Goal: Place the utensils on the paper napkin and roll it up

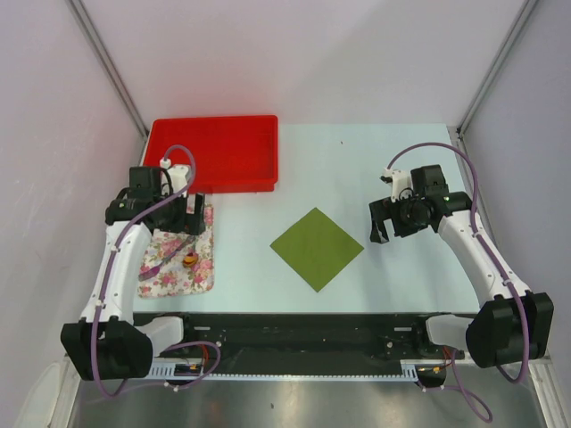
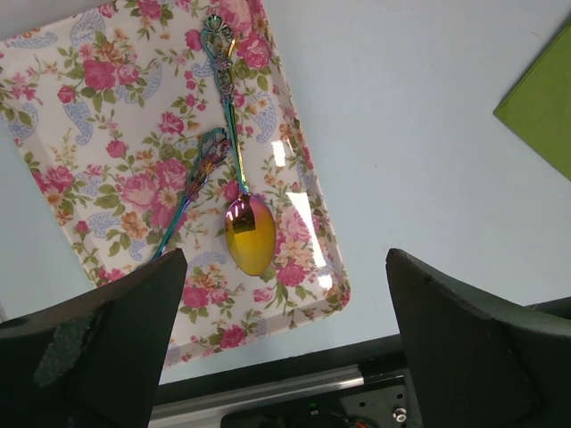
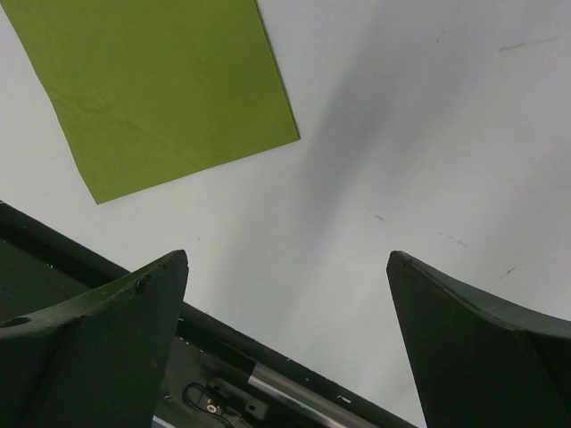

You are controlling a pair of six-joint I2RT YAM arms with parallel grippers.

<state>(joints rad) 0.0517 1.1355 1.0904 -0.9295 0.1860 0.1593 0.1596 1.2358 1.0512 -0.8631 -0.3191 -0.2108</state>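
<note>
Left gripper (image 2: 285, 260) jaws wide, empty, above spoon (image 2: 249, 234); right gripper (image 3: 287, 259) likewise, near napkin (image 3: 161, 89).

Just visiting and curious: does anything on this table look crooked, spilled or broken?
Nothing spilled or broken. The green napkin lies turned cornerwise like a diamond, and two utensils lie askew on the floral tray.

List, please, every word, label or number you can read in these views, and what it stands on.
No readable text in any view.
The red tray, the green napkin, the floral mat and the spoon bear no writing.
Any marking on the black base rail is too small to read.
</note>
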